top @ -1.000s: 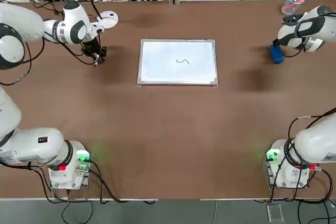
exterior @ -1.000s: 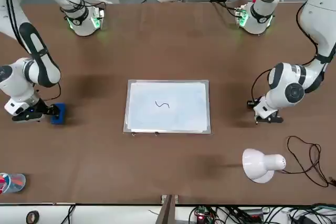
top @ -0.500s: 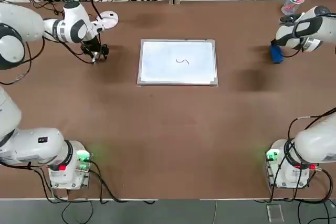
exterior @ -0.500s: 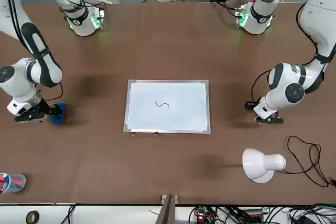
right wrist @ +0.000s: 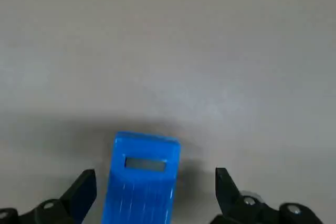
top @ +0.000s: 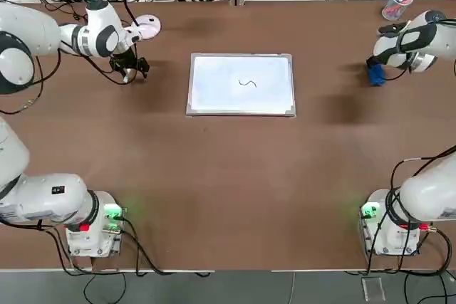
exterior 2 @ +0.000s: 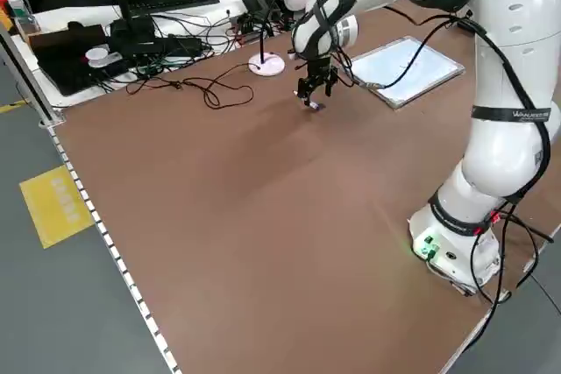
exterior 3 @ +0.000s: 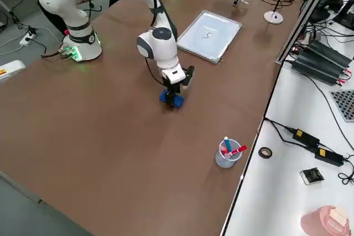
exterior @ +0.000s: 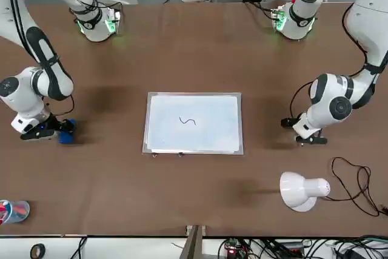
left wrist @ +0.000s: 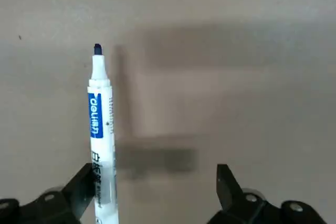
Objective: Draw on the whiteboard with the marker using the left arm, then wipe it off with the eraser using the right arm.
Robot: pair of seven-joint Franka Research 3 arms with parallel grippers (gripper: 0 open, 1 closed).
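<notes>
1. Centrally on the brown surface [top: 235, 176] lies the whiteboard [top: 241, 84], a small dark squiggle drawn on it.
2. Off to its left, the left gripper [left wrist: 152, 195] hangs with fingers spread; the marker [left wrist: 101, 145] leans against one finger, tip bared, not pinched.
3. Far right, the right gripper [right wrist: 155, 195] hovers low, fingers spread, with the blue eraser [right wrist: 140, 178] lying between them on the surface, ungripped.

Both hands low, fingers spread — left hand [left wrist: 152, 195], right hand [right wrist: 155, 195].
</notes>
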